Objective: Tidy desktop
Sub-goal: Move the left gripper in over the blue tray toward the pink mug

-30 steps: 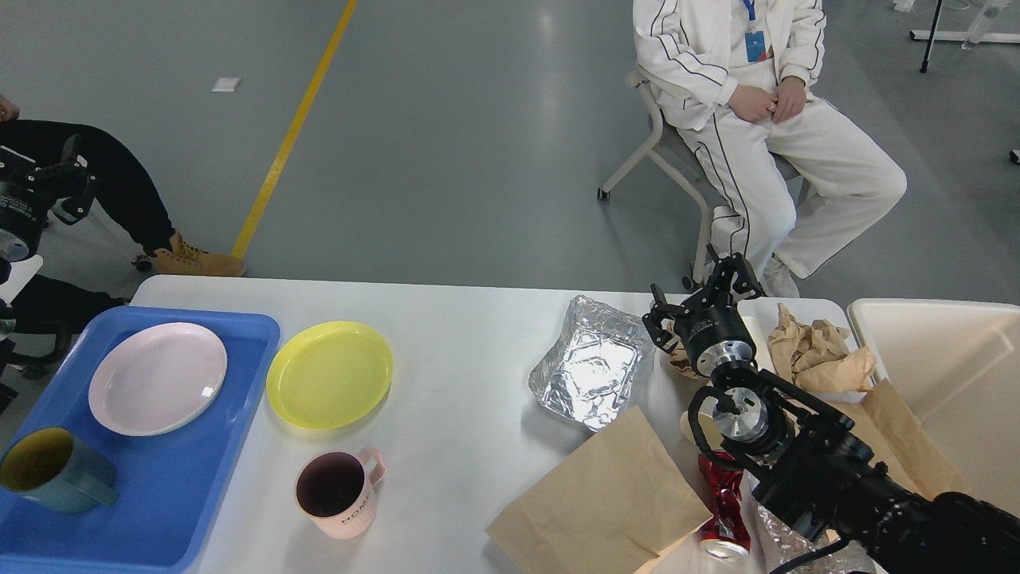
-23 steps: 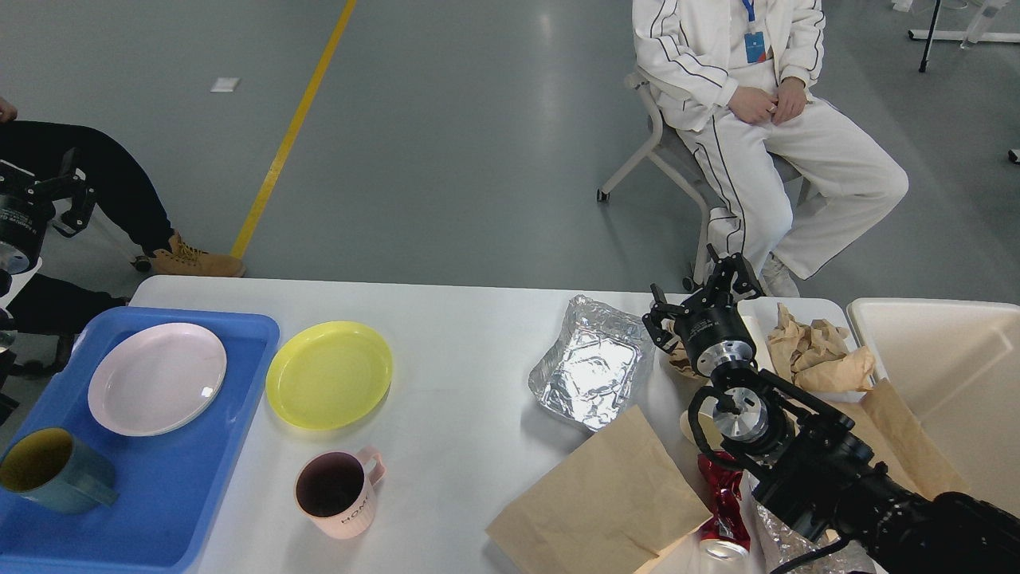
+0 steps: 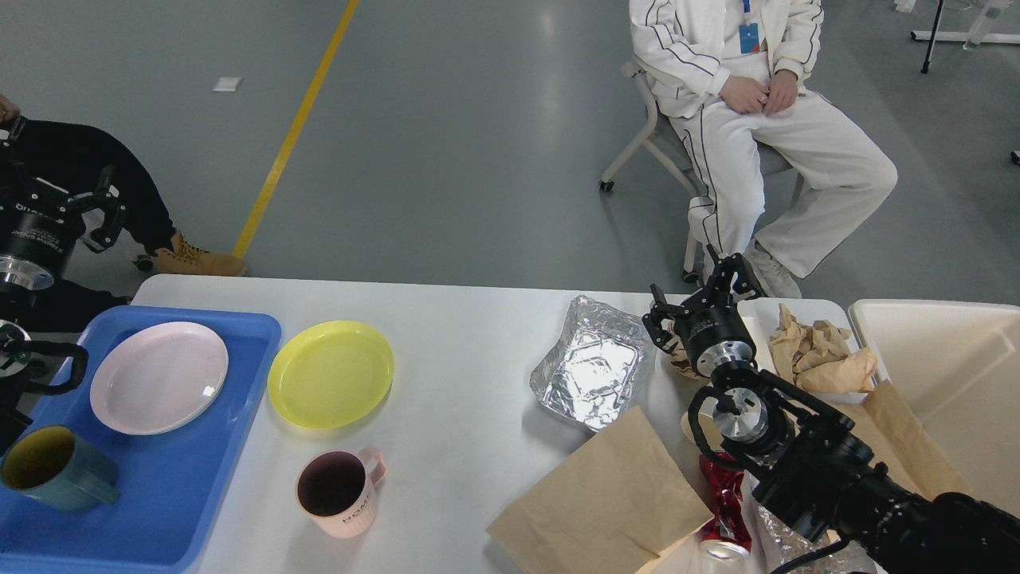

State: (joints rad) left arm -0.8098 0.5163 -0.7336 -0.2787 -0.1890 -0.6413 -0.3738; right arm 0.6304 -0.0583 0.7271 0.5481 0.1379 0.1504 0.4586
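We are tidying the desktop (image 3: 462, 351) — the big white table that lies under both our arms and fills the lower part of the view.

Our right gripper (image 3: 701, 296) hangs over the far right side of the table. Its fingers are spread apart and hold nothing. Just under it and a bit to its left sits the shiny foil tray (image 3: 594, 371). A small brown scrap shows right below the fingers, but we cannot tell what it is. Just to its right lies the crumpled brown paper (image 3: 821, 355), and past that stands the cream bin (image 3: 940, 359). Nearer to us than the gripper lie a flat paper bag (image 3: 606, 494) and a crushed red can (image 3: 723, 498).

Our left gripper (image 3: 60, 203) is up high, off the table's left edge. Its fingers look spread too, and empty. Below it is the blue tray (image 3: 171, 494) with a pink plate (image 3: 159, 376) and a blue mug (image 3: 48, 469) in it. To the right of that tray wait a yellow plate (image 3: 331, 373) and a pink mug (image 3: 339, 493).

We think the step now is working on the left side. Next, the left gripper needs to move in over the table while the right one stays still.
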